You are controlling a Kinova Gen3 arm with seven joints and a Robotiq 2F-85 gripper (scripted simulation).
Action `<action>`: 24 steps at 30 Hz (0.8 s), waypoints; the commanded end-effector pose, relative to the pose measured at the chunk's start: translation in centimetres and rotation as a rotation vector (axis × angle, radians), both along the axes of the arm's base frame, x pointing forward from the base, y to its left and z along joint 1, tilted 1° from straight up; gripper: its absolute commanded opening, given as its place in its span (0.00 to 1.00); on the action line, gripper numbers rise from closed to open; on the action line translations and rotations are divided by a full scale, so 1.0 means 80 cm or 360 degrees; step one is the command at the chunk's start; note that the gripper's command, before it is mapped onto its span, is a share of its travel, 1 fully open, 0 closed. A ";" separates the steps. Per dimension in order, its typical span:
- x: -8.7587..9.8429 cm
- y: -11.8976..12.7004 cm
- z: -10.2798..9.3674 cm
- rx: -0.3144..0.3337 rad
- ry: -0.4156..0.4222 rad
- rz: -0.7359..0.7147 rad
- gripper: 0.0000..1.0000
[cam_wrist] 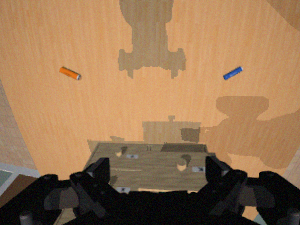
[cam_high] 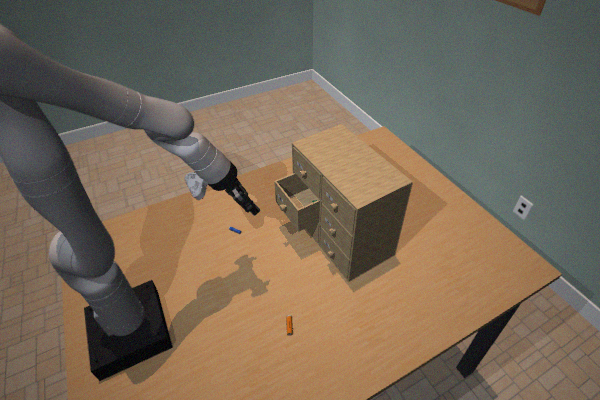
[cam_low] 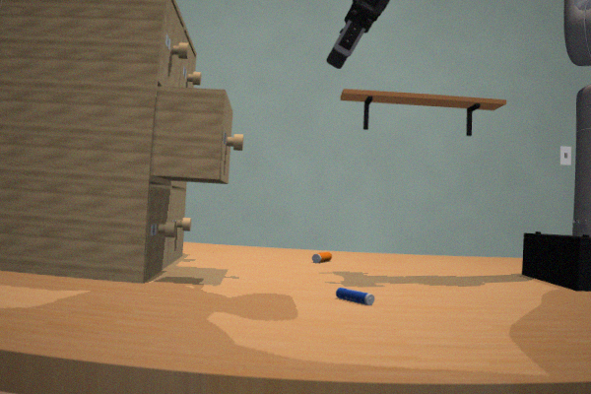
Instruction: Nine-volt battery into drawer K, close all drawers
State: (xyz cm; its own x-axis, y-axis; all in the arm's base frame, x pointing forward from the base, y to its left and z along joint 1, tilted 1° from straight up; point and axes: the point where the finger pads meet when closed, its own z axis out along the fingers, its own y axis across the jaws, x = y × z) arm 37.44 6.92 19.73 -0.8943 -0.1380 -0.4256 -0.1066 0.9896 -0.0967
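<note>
The gripper (cam_high: 254, 210) (cam_low: 336, 59) (cam_wrist: 157, 167) is spread fully open, with nothing between its fingers, raised in front of the chest (cam_high: 382, 215) (cam_low: 74, 128) and touching none of it. One middle-row drawer (cam_high: 287, 205) (cam_low: 189, 133) juts from the chest's front. A blue cylinder (cam_high: 235, 230) (cam_low: 355, 295) (cam_wrist: 233, 73) and an orange cylinder (cam_high: 289, 325) (cam_low: 321, 257) (cam_wrist: 70, 73) lie apart on the table (cam_high: 225, 345) (cam_low: 443, 330) (cam_wrist: 150, 92), before the chest. I cannot tell where the nine-volt battery is, nor read the drawer labels.
</note>
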 end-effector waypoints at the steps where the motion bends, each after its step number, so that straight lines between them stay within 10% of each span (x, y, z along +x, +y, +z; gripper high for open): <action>1: 0.003 -0.004 0.001 0.0108 0.0227 0.0028 1.00; 24: 0.003 -0.003 0.017 0.0072 0.0521 0.0012 1.00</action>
State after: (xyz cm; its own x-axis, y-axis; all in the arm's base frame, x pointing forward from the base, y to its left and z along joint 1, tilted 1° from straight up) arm 37.33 6.78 21.10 -0.9819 -0.1360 -0.1319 -0.1362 0.9907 -0.0075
